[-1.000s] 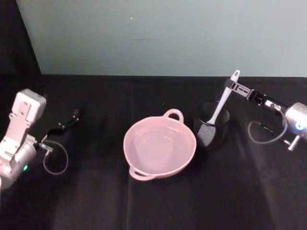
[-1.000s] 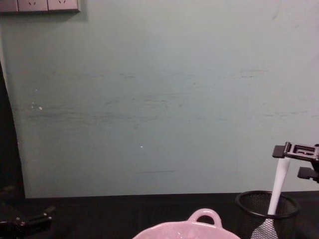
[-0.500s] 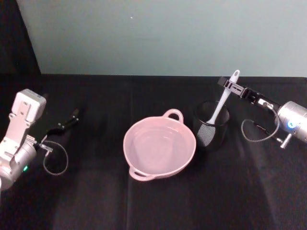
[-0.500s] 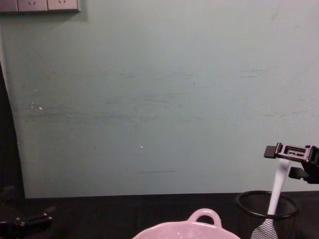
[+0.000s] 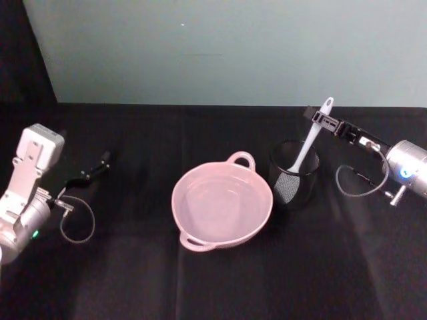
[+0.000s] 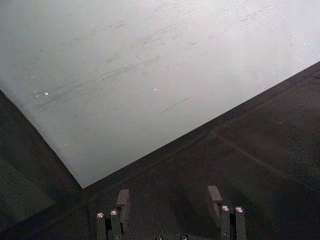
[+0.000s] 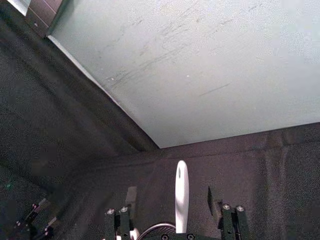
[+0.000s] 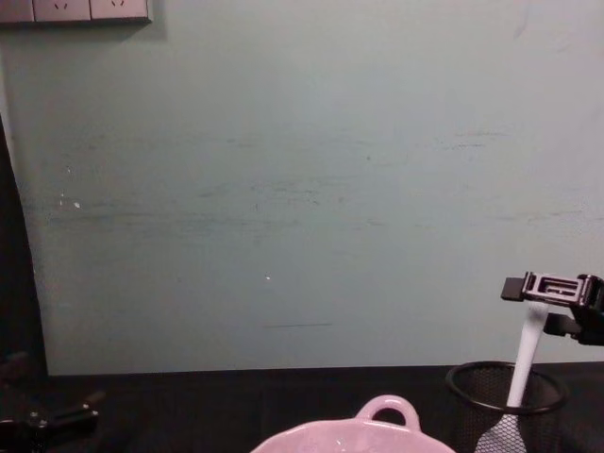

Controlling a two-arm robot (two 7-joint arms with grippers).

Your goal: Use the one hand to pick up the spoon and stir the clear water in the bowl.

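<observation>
Right fingers (image 7: 230, 222) open astride spoon (image 5: 308, 143) handle, nothing held: grasp step. Next: close, lift from mesh cup (image 5: 294, 175) below, carry left to bowl (image 5: 175, 203). Left fingers (image 6: 123, 199) open, parked far left.

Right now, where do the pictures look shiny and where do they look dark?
Head view: the pink bowl gleams on the dark tablecloth. Left wrist view: the wall glares brightest toward one corner. Right wrist view: the white spoon stands out bright inside the open right claw.
</observation>
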